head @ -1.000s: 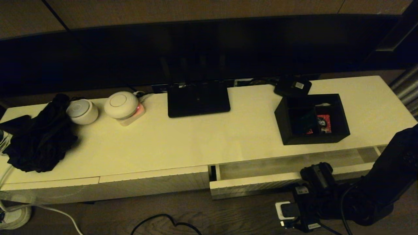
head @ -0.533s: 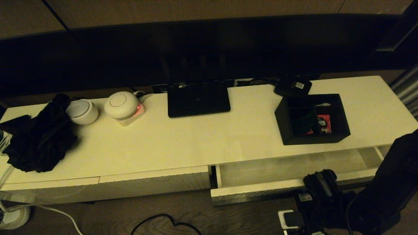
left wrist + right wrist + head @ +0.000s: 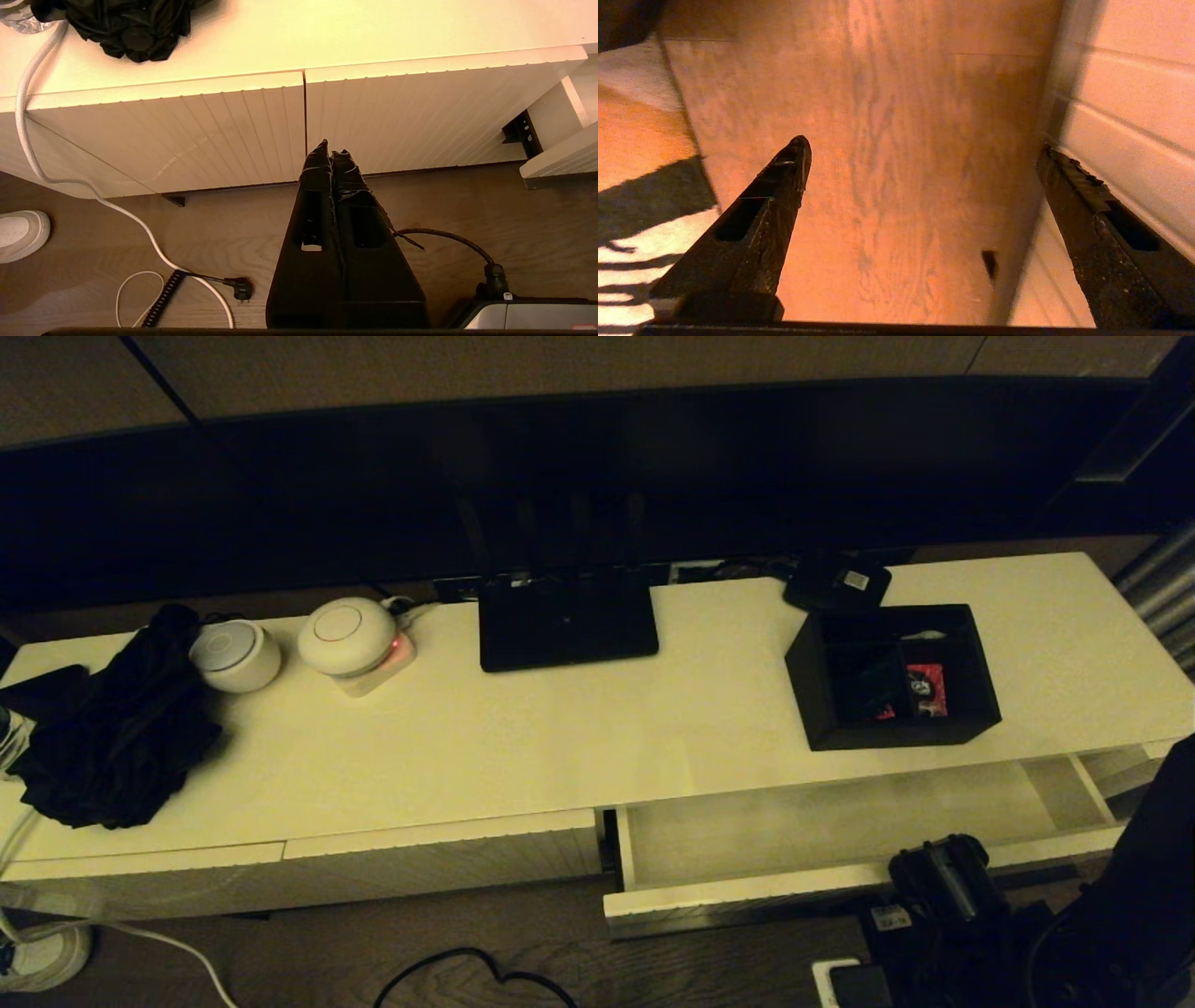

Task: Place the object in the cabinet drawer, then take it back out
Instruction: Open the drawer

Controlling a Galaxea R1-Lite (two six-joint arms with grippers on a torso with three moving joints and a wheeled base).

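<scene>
Standing on the cabinet top, the black organiser box (image 3: 893,676) sits behind the pulled-out ribbed drawer (image 3: 840,821), interior pale.
Left wrist: left gripper (image 3: 331,153) pressed closed, empty, above wood-grain floor.
Right wrist: right gripper (image 3: 924,154) spread wide, holding nothing, possibly beside the ribbed front.

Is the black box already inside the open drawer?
No. In the head view the black box sits on the cabinet top, behind the open drawer, which shows only bare interior.
</scene>
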